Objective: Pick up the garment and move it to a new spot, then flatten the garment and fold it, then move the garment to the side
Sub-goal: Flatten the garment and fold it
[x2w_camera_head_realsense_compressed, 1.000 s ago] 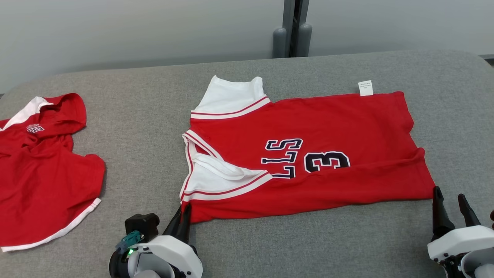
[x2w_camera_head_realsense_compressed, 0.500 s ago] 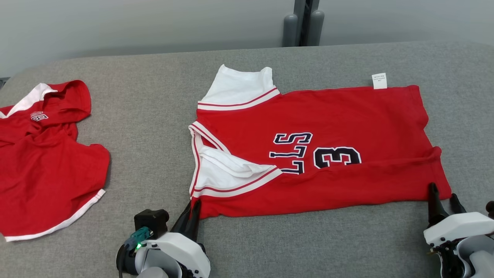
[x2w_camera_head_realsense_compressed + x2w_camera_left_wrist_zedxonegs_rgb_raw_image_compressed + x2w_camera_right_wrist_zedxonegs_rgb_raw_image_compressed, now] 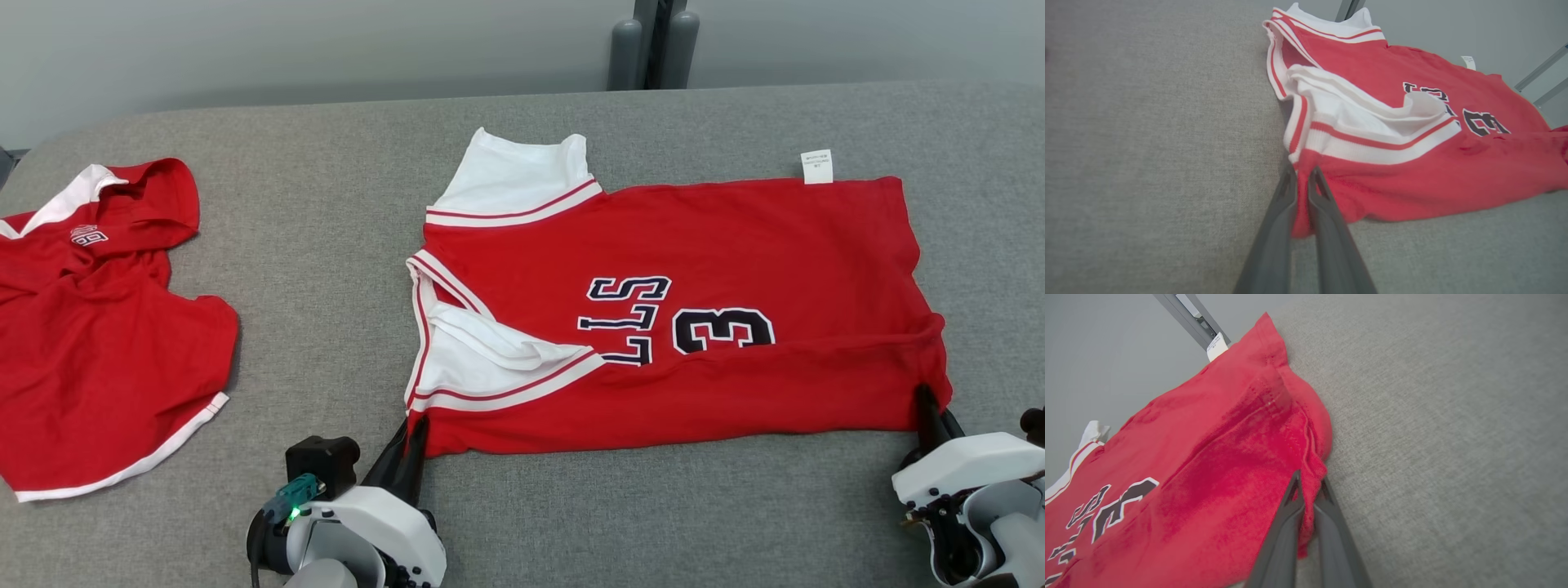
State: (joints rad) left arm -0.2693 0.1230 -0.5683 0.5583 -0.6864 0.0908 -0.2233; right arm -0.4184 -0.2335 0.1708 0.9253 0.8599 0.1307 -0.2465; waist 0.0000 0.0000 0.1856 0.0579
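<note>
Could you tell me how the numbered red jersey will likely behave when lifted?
Probably floppy: the jersey lies creased, so its middle should sag between the left gripper and right gripper. Likely light: the cloth looks thin. Its white shoulder flap may dangle.

Left pincer (image 3: pixel 416 423), right pincer (image 3: pixel 925 392): both pinched closed, fingers forward

A crumpled red shirt (image 3: pixel 98 327) with white collar and hem lies at the left end of a grey fabric-covered table (image 3: pixel 326 245). Behind its far edge, a dark post (image 3: pixel 653 45) stands against a plain pale wall (image 3: pixel 286 49).
</note>
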